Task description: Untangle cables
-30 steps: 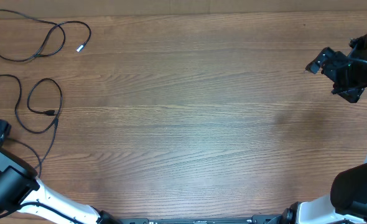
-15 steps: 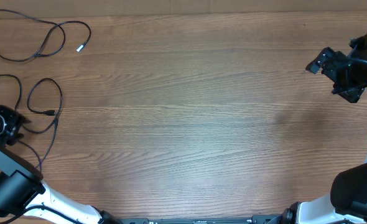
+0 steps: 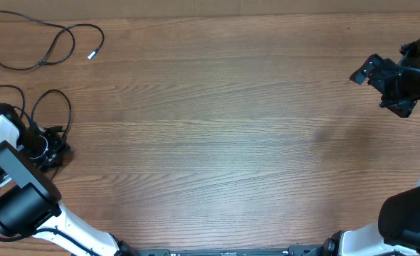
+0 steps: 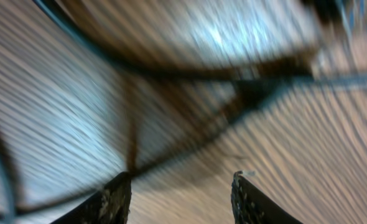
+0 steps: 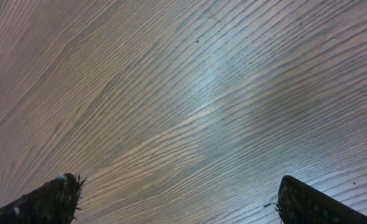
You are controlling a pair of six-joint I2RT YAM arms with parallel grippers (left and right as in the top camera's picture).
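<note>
Thin black limp cables [image 3: 69, 110] lie in loose loops at the left of the brown wood-grain counter [image 3: 217, 128]; far one ends in a silvery plug tip [image 3: 91, 55]. Left hand [image 4: 180, 199] over the near loop, parted, holding nothing; view blurred. Right hand [image 5: 180, 202] wide apart, empty. Best, probably: pinch one strand only, drag slowly clear.

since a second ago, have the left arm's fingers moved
Yes. The left arm's fingers swung inward from the brown wooden table's left edge, over the lower side of the thin black looped cable.
</note>
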